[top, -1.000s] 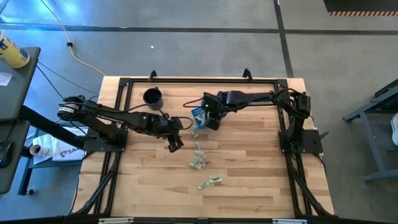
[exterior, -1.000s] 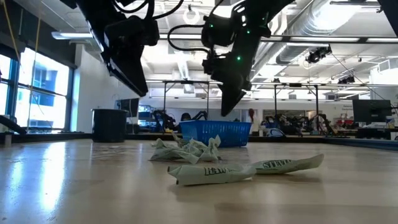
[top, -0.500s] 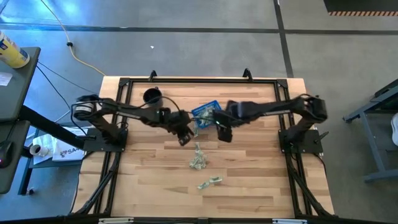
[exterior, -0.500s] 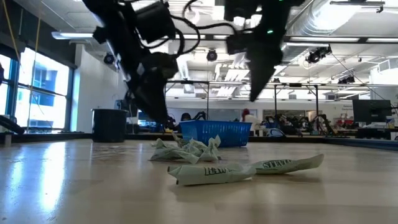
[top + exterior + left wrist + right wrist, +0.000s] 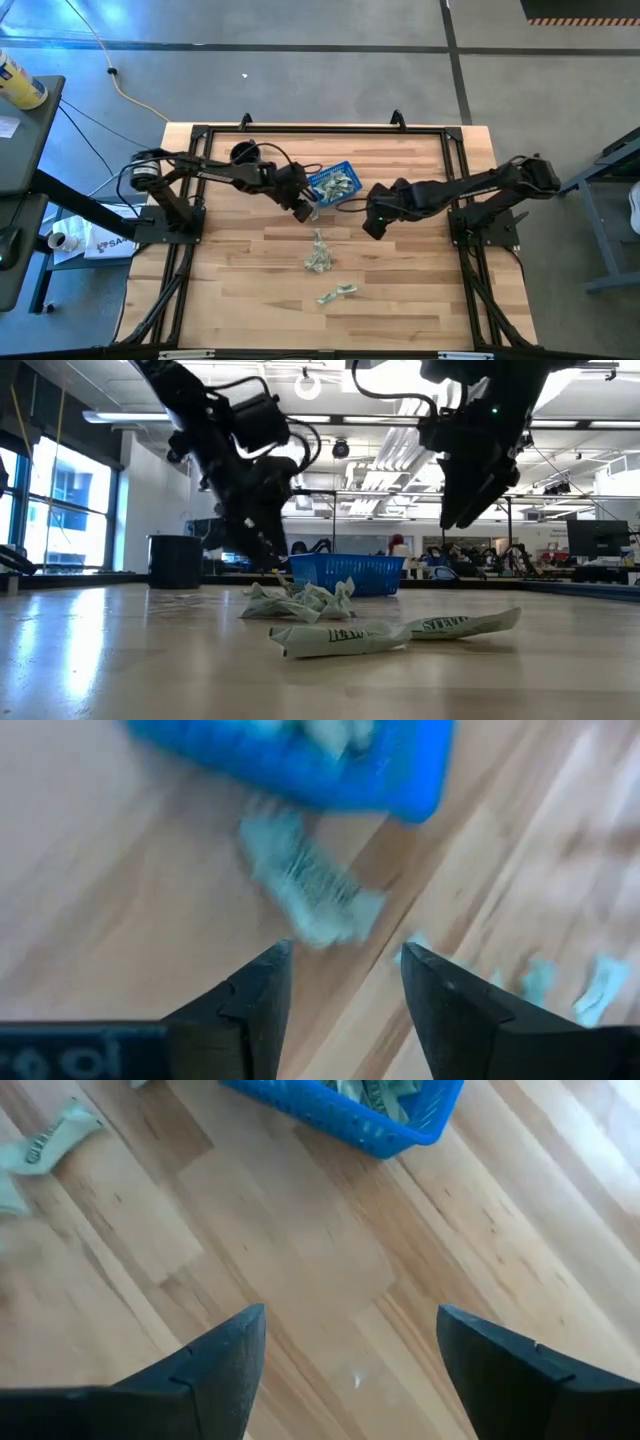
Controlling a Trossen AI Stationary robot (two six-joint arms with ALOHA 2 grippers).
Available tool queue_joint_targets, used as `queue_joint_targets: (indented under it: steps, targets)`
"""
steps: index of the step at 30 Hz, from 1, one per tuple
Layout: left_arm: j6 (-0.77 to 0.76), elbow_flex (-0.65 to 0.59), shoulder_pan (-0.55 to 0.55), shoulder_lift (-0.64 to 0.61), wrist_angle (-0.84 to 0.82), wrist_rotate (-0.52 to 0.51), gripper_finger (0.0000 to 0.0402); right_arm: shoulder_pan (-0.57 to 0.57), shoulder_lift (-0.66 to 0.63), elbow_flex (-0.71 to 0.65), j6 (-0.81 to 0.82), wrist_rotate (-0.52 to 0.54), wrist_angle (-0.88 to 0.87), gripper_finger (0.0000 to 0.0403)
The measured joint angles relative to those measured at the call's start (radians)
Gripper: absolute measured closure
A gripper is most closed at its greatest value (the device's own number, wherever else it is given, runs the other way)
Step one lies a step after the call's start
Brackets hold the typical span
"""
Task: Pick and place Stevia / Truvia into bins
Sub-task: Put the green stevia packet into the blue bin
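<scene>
I see the left gripper low over the table, just beside the near-left corner of the basket, with its fingers spread apart and nothing between them. In the left wrist view a crumpled packet lies on the wood just outside the basket, ahead of the open fingertips. The right gripper hangs above bare wood to the right of the basket and apart from it; its fingers are wide apart and hold nothing, and the right wrist view shows the basket ahead with packets inside

From above, the basket already holds several packets. A small pile of packets lies near the table's middle, in front of the basket, and 1 more packet lies nearer the front edge. In the low view these show as a crumpled heap and long twisted packets in front of it, with the basket behind. A cup stands at the back left, near the left arm
</scene>
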Motion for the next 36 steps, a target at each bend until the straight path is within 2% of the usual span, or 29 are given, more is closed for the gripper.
queue_joint_targets:
  steps: [6, 10, 14, 29, 36]
  targets:
    - [-0.032, -0.003, 0.023, 0.086, -0.001, 0.03, 0.0187, 0.004, 0.007, -0.005, 0.0, 0.0, 0.041, 0.012]
    - [-0.072, -0.001, 0.041, 0.094, 0.088, 0.096, 0.0183, 0.007, 0.007, -0.005, 0.009, 0.002, 0.041, 0.012]
    - [-0.083, -0.001, 0.047, 0.094, 0.155, 0.096, 0.0187, 0.01, 0.007, -0.005, 0.015, 0.008, 0.041, 0.0121]
    - [-0.061, -0.001, 0.047, 0.102, 0.175, 0.052, 0.0194, 0.01, 0.007, -0.005, 0.01, 0.038, 0.036, 0.012]
    - [-0.049, -0.001, 0.047, 0.102, 0.173, 0.066, 0.0242, 0.01, 0.007, -0.004, -0.008, 0.048, 0.037, 0.012]
